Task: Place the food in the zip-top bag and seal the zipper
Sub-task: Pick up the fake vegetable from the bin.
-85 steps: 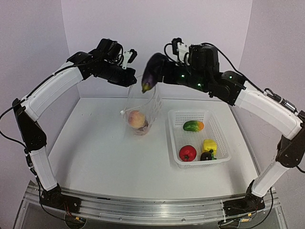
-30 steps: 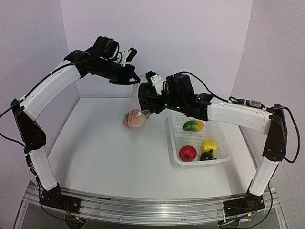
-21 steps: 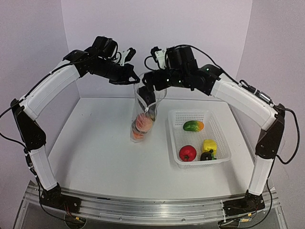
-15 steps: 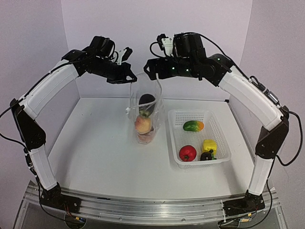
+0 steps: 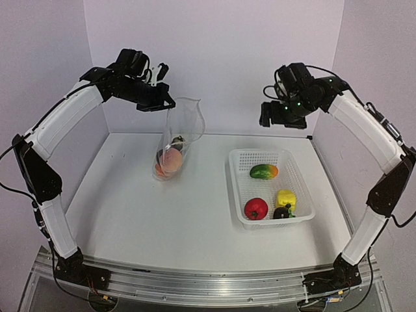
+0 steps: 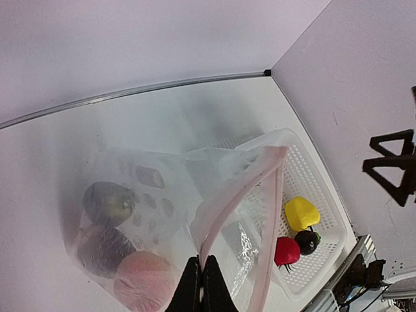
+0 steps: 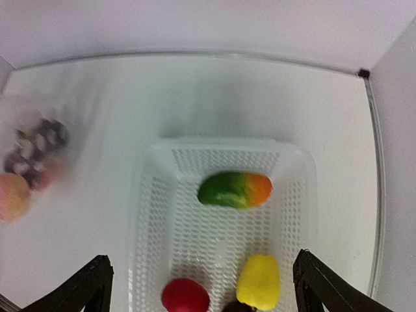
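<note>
The zip-top bag [image 5: 180, 127] hangs open from my left gripper [image 5: 163, 103], which is shut on its mouth edge by the zipper [image 6: 240, 195]. In the bag lie a peach [image 5: 171, 160], the dark eggplant [image 6: 104, 250] and a dark round fruit [image 6: 108, 203]. The left fingers [image 6: 209, 291] pinch the bag's rim. My right gripper [image 5: 281, 119] is wide open and empty, high above the far end of the basket [image 5: 234, 158]. In the basket lie the green mango [image 5: 263, 171], red pomegranate [image 5: 256, 208], yellow pepper [image 5: 285, 197] and a mangosteen [image 5: 282, 212].
The white mesh basket [image 7: 221, 144] stands right of the bag [image 7: 29, 166]. In the right wrist view the mango [image 7: 234, 188], yellow pepper [image 7: 259, 283] and pomegranate [image 7: 185, 296] lie below my right gripper [image 7: 201, 276]. Walls close the back and both sides.
My right gripper carried the eggplant into the bag, let it go, and withdrew right to above the basket. The left gripper and the hanging bag shifted a little left.
</note>
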